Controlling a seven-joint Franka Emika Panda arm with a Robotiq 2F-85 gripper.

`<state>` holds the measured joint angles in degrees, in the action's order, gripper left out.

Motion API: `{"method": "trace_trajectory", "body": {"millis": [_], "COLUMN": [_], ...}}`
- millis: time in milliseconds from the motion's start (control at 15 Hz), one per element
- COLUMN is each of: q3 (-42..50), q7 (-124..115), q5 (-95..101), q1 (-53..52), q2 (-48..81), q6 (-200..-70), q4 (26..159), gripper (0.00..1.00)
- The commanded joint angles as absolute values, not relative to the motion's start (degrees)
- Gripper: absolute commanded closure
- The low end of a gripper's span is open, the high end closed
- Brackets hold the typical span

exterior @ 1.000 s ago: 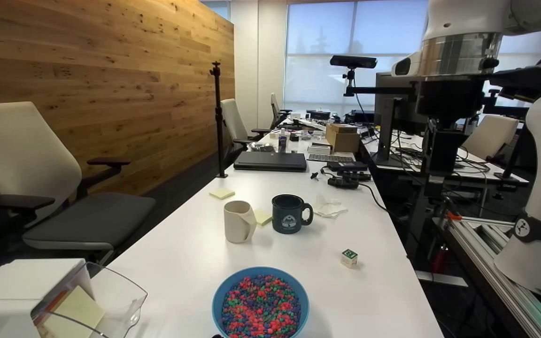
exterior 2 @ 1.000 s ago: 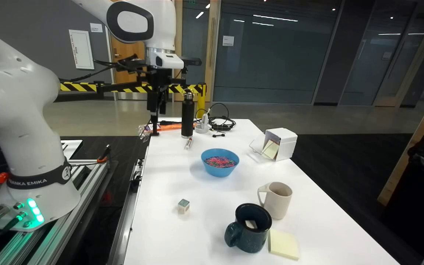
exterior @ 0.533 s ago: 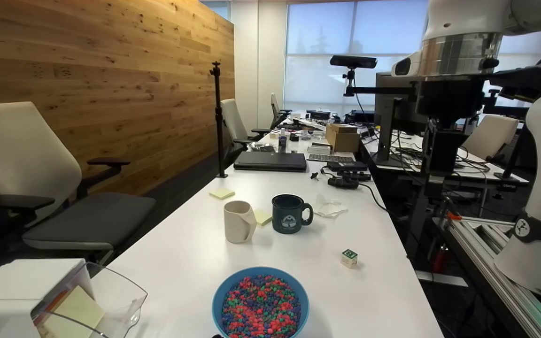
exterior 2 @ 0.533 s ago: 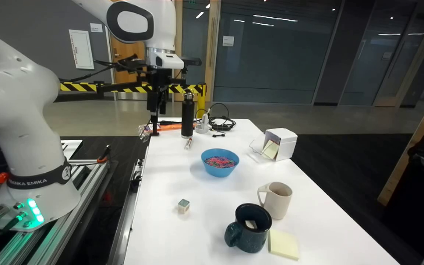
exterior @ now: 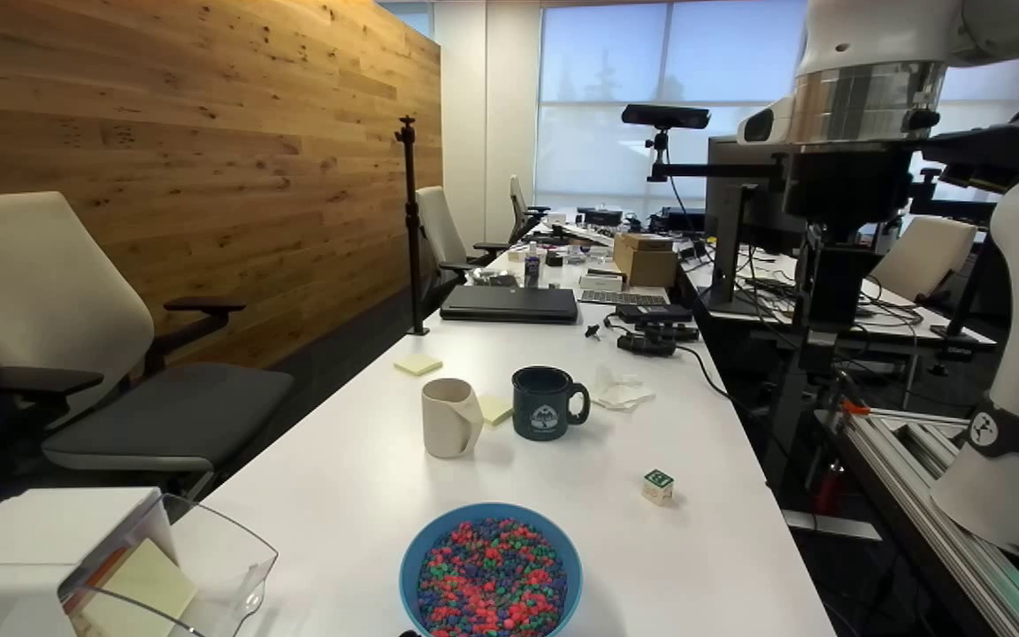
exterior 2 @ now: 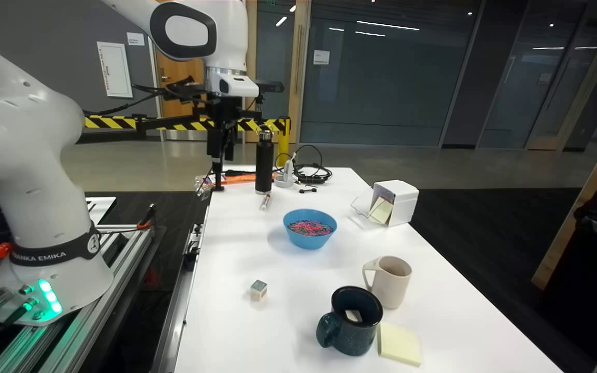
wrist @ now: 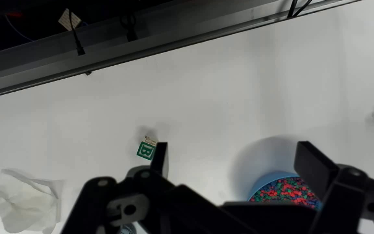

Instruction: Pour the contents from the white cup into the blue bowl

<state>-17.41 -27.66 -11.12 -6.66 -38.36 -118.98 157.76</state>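
The white cup (exterior: 449, 420) is a cream mug standing upright on the white table; its handle shows in an exterior view (exterior 2: 392, 282). I cannot make out contents inside it. The cup does not show in the wrist view. The blue bowl (exterior 2: 309, 242) stands nearer the table's far end there, holding pink, green and dark-blue bits; it also shows in an exterior view (exterior: 412, 566) and partly behind my right finger in the wrist view (wrist: 268, 178). My gripper (wrist: 234, 157) is open and empty, pointing down, high above the table, apart from cup and bowl.
A dark handled mug (exterior: 540, 405) stands beside the cup, with a small pale thing inside. A lettered block (exterior: 658, 487), yellow sticky notes (exterior 2: 399, 344) and a crumpled tissue (exterior: 621, 389) lie nearby. A white box (exterior 2: 403, 202) and a black bottle (exterior 2: 264, 163) stand past the bowl.
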Motion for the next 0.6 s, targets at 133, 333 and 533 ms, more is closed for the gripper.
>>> {"method": "trace_trajectory", "body": {"millis": [133, 333, 533], "q3": [-17.02, -17.02, -16.88], "q7": [-27.86, -27.86, -27.38], "q5": [-10.83, -10.83, -9.14], "q1": [-7.01, -7.01, -5.80], "q2": [-38.31, -38.31, -36.33], "q6": [-118.90, -118.90, -118.59], "q4": [157.70, 157.70, 155.67], "gripper": [0.00, 0.00, 0.00]}}
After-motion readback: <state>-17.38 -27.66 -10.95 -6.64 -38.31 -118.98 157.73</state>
